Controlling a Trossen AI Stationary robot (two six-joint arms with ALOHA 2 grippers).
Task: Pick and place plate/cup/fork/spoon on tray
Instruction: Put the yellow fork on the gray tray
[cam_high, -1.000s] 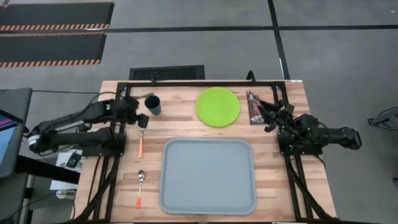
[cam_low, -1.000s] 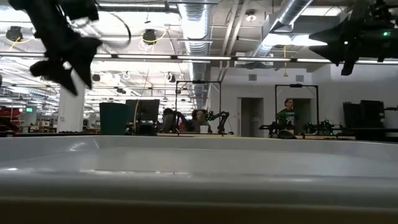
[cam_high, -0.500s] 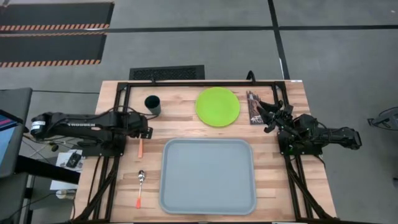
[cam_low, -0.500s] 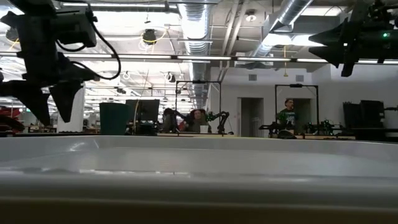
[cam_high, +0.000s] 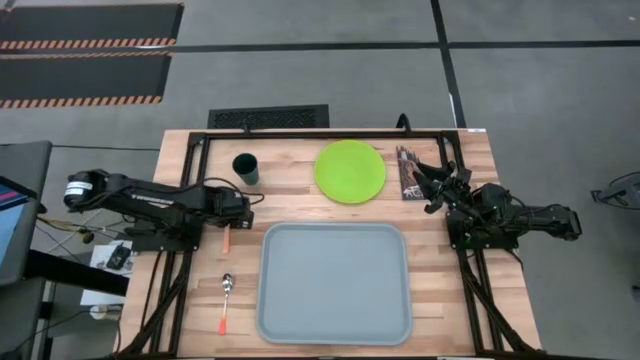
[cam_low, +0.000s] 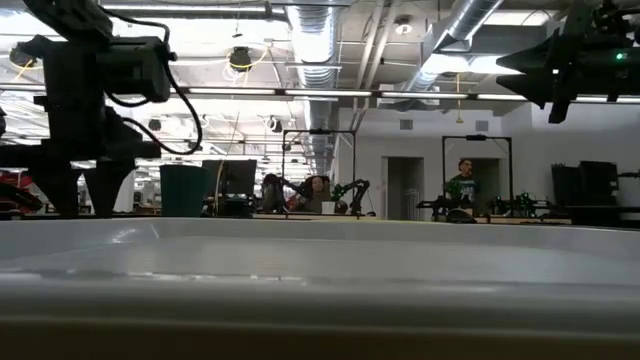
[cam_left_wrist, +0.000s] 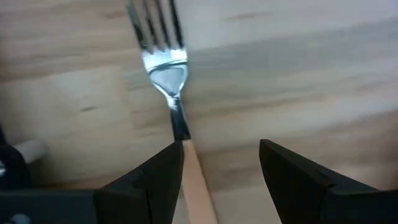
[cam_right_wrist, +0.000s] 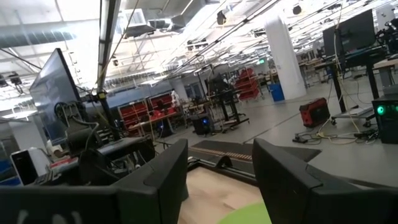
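Wooden counter (cam_high: 440, 300) seen from above. The tray (cam_high: 334, 282) lies near the counter's front edge, holding nothing. The plate (cam_high: 350, 171) rests behind it, the cup (cam_high: 245, 167) to the plate's left. The left claw (cam_high: 238, 211) sits low over the fork (cam_left_wrist: 169, 71), fingers (cam_left_wrist: 155, 177) spread, one finger just beside the orange handle, the other apart. The spoon (cam_high: 226, 302) lies left of the tray. The right claw (cam_high: 432, 187) waits at the counter's right edge, fingers (cam_right_wrist: 283, 168) spread.
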